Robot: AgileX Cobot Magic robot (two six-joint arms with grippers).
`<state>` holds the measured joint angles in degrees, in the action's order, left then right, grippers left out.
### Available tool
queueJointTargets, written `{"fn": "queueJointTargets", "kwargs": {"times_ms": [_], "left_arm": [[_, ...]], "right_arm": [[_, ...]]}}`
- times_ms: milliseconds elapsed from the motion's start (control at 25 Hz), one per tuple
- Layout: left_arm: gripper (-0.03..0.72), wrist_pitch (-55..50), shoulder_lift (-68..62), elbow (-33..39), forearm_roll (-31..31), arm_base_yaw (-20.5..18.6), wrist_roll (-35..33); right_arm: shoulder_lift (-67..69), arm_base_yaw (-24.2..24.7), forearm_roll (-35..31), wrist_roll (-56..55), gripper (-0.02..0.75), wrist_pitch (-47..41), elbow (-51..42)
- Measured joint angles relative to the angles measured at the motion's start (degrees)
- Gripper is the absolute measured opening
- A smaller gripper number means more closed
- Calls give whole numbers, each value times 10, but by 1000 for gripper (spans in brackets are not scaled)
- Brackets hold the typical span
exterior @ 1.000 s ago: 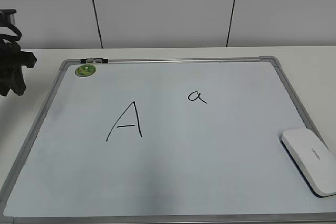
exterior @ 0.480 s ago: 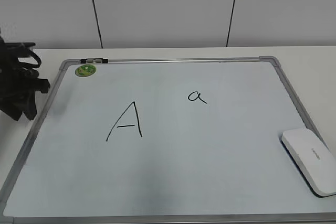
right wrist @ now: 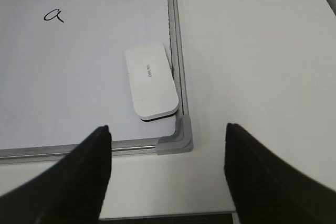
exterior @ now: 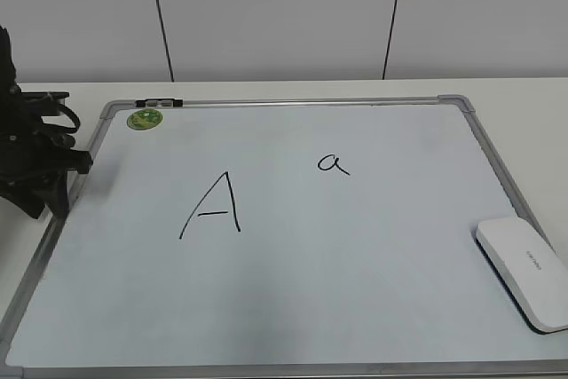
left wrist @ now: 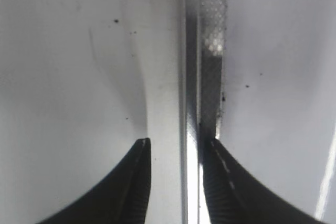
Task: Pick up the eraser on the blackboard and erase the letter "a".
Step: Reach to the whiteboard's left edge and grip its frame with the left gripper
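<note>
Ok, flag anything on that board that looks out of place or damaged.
Nothing looks damaged or spilled. The eraser lies flat at the blackboard's right edge, untouched, and the letter "a" is intact. One oddity: the left gripper sits low over the board's left frame, its jaws narrowly apart astride the rail, far from the eraser.

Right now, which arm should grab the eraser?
Right. The eraser lies by the blackboard's right edge, just ahead of the open right gripper; the left gripper sits at the far left frame.

A white desk (exterior: 532, 95) meets a pale panelled wall (exterior: 275, 15). Two thin dark seams (exterior: 160, 15) divide the wall panels.
</note>
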<state>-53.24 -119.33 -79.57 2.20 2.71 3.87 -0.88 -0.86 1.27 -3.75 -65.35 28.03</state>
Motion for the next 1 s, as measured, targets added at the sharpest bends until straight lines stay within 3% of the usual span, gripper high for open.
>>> {"fn": "queueJointTargets", "kwargs": {"times_ms": [440, 680, 1000], "left_arm": [[233, 1, -10, -5, 0, 0, 0], [48, 0, -10, -5, 6, 0, 0], [27, -1, -10, -5, 9, 0, 2]], "right_arm": [[0, 0, 0, 0, 501, 0, 0], [0, 0, 0, 0, 501, 0, 0], [0, 0, 0, 0, 501, 0, 0]]}}
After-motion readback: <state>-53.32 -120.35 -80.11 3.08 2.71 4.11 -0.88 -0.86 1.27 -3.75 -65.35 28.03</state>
